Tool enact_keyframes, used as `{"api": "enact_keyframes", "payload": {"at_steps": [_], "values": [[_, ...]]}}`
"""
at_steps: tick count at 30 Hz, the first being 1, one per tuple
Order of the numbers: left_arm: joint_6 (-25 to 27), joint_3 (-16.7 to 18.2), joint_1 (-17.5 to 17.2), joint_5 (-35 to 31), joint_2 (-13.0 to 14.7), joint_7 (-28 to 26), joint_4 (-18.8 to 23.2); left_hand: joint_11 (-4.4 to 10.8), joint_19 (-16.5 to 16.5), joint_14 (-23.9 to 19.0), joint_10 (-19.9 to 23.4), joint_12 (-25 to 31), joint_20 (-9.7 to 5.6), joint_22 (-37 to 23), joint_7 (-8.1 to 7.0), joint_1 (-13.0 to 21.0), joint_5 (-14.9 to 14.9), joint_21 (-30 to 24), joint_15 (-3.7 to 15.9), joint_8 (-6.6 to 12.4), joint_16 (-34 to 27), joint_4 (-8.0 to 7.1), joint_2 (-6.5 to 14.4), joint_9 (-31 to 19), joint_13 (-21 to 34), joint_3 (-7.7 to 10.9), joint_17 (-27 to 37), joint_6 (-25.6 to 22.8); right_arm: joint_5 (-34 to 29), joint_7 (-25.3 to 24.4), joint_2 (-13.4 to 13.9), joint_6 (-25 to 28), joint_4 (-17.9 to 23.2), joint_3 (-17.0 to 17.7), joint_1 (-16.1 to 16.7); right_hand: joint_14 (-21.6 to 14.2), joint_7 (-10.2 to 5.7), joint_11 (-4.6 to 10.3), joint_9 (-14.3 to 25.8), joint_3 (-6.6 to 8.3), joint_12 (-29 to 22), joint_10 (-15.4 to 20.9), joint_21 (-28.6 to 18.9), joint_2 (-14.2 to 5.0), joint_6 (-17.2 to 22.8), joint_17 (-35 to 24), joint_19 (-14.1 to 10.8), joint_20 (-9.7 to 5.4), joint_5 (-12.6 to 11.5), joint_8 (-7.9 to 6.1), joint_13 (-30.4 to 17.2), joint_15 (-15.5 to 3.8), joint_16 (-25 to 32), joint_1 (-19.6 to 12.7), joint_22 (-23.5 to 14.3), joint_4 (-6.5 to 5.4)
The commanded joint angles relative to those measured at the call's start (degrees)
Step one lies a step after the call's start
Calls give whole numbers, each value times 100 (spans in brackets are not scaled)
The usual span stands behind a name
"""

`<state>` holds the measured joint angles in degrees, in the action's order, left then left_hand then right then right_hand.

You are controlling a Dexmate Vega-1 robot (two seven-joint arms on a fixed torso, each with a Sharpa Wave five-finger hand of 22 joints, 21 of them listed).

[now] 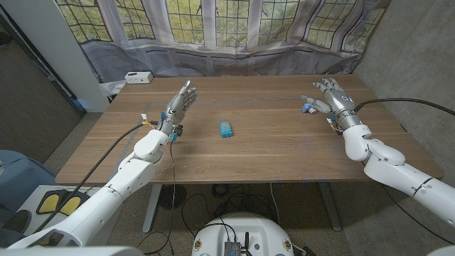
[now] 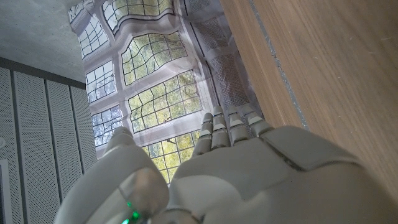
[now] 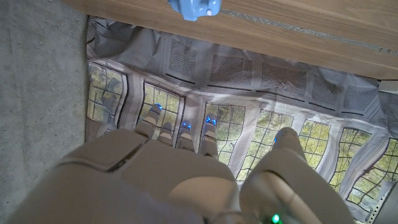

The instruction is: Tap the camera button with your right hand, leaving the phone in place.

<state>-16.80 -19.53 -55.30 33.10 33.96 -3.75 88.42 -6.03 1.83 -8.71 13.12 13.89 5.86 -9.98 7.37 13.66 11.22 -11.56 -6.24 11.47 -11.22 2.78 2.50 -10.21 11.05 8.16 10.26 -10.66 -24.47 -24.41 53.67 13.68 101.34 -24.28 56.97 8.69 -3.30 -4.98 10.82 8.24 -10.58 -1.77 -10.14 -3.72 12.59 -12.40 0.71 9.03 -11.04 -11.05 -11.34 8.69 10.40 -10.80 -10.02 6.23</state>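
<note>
Phone (image 1: 226, 129) is lying untouched mid-table, well apart from the right hand (image 1: 333, 99), whose spread, empty fingers are hovering just beside a small blue-and-white object (image 1: 308, 108). Left hand (image 1: 178, 108) is waiting, fingers apart. Tap is looking not yet begun.

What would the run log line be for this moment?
phone: mid-table, untouched | right hand: open, far right, beside small blue object | left hand: open, left of phone | tap: not yet done

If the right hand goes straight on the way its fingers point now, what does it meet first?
Probably nothing on the table: the right hand points toward the far edge and the window backdrop. The small blue object sits beside its thumb, the phone well aside.
</note>
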Motion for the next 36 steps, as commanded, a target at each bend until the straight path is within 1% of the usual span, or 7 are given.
{"api": "enact_keyframes", "payload": {"at_steps": [1, 3, 5, 8, 12, 21, 36], "values": [[19, 11, -18, 15, 13, -15, 8, 21, 9, -56, 35, -11, 59, -35, -1, 5, -2, 4, -24, -23, 3, 9, 53, -13, 21, 11, 14, -41, 43, 377, 101, 306, 107, -148, -172, 257, -39, 2, 5, 51, 8, -181, 40, -41, 29, -12, 290, 61, 0, -21, -12, -40, -15, 10, -20, -16], [22, 9, -17, 7, 15, -19, 9, 20, 9, -57, 39, -11, 59, -35, 1, 5, -2, 5, -24, -24, 3, 10, 53, -13, 21, 11, 14, -39, 48, 457, 112, 376, 122, -173, -206, 440, -39, -8, 6, 49, 11, -316, 39, -48, 19, -15, 502, 127, 1, -12, -13, -116, -23, 29, -23, -27], [21, 9, -18, 9, 15, -17, 11, 14, 10, -55, 37, -15, 62, -35, 8, 6, -3, 5, -26, -23, 5, 12, 55, -13, 21, 11, 14, -46, 58, 598, 146, 461, 158, -203, -249, 535, -33, -15, 6, 44, 12, -386, 40, -45, 6, -18, 617, 128, 2, -5, -15, -156, -24, 43, -26, -33], [16, 10, -21, -1, 14, -30, 16, 4, 9, -55, 39, -18, 61, -35, 3, 6, -3, 6, -21, -25, 7, 13, 56, -13, 21, 11, 14, -46, 39, 796, 188, 616, 211, -267, -318, 771, 27, 15, 8, 28, 18, -628, 33, -46, -112, -32, 921, 41, 6, 32, -19, -246, -12, 101, -34, -62], [16, 19, -25, -8, 21, -46, 39, -7, 8, -50, 40, -23, 61, -35, -1, 6, -4, 7, -33, -27, 11, 16, 58, -13, 22, 11, 14, -47, 37, 952, 201, 707, 199, -344, -415, 964, 24, -1, 10, 22, 31, -844, 29, -54, -191, -39, 1141, 36, 5, 45, -23, -255, -19, 134, -39, -80], [31, 32, -33, -4, 23, -72, 62, -7, 8, -52, 49, -29, 63, -35, 6, 6, -6, 8, -33, -27, 13, 20, 63, -14, 22, 11, 14, -58, -36, 1124, 226, 812, 155, -504, -567, 1217, 8, 4, 13, 38, 29, -1115, 24, -81, -286, -39, 1439, 41, 2, 52, -28, -245, -24, 136, -44, -83], [34, 23, -18, -19, 12, -80, 58, 15, -4, -48, 51, -44, 65, -35, 7, 5, -8, 14, -30, -34, 18, 28, 68, -14, 23, 9, 15, -57, -106, 1333, 225, 991, 123, -669, -722, 1393, 23, 23, 15, 48, 15, -1326, 14, -105, -233, -47, 1699, -32, 8, 9, -32, -257, -4, 157, -49, -98]]}}
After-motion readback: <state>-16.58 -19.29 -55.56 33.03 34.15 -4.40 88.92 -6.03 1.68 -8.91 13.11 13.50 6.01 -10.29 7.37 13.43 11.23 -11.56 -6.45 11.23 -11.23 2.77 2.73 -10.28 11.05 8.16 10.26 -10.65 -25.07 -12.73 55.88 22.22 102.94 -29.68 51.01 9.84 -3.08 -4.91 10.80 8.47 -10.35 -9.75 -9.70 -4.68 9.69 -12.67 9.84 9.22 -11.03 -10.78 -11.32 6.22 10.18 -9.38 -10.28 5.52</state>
